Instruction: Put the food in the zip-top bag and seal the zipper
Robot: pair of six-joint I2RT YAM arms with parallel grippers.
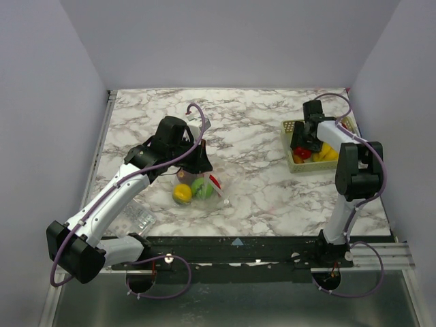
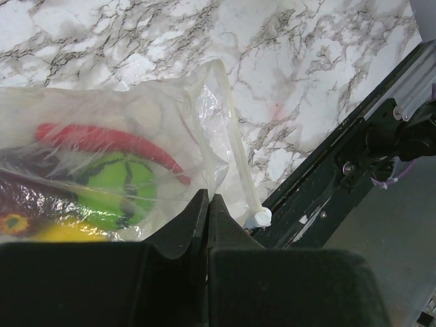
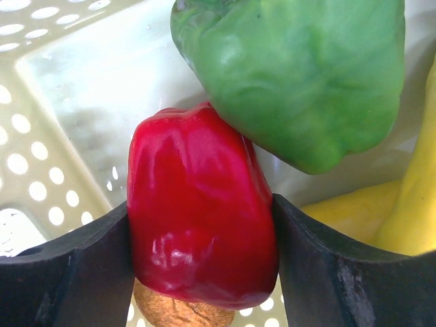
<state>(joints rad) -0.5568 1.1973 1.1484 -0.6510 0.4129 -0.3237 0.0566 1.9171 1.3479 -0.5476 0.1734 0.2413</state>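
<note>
The clear zip-top bag (image 1: 204, 185) is held up over the marble table and holds a yellow fruit (image 1: 182, 193), a green fruit (image 1: 201, 187) and a red chili (image 1: 215, 181). In the left wrist view the bag (image 2: 102, 122) shows the chili (image 2: 102, 139) and green fruit (image 2: 119, 187); the pale zipper strip (image 2: 235, 136) ends in a white slider (image 2: 259, 218). My left gripper (image 1: 197, 162) (image 2: 208, 199) is shut on the bag's edge. My right gripper (image 1: 302, 146) (image 3: 201, 204) is inside the basket, closing on a red pepper (image 3: 201, 218) (image 1: 301, 153).
The pale green mesh basket (image 1: 288, 127) (image 3: 61, 82) stands at the right and holds a green pepper (image 3: 300, 75), yellow pieces (image 3: 402, 204) (image 1: 327, 152) and a brown nut (image 3: 170, 312). A small crinkly packet (image 1: 137, 219) lies near the front left edge.
</note>
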